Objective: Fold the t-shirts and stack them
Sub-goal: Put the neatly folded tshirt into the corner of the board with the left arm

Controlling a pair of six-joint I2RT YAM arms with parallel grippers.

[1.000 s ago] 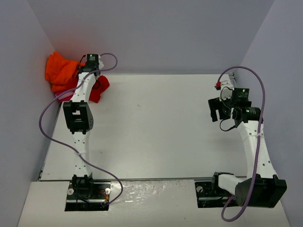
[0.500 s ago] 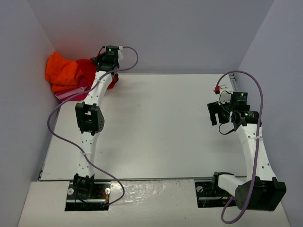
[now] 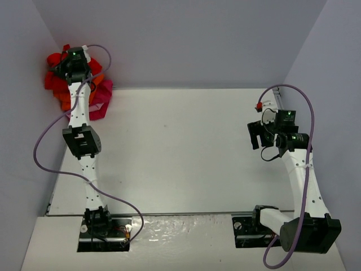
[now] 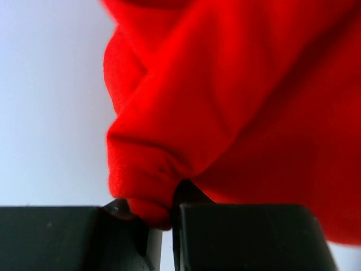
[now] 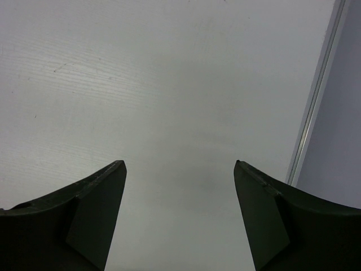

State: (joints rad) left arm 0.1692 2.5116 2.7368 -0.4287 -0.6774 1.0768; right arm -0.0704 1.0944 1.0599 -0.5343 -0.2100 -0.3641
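At the desk's far-left corner, the left claw is clamping a bunched fold of the red shirt, holding it over the orange shirt and pink shirt. Count: 3 shirts, 1 per colour. The cloth is sagging, so it is probably light, soft and limp; gripping at shoulders or hem is advised. The right claw is hovering with jaws apart, empty, over bare desk.

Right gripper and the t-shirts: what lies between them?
Only bare table lies between the right gripper and the t-shirts; the top external view shows it.
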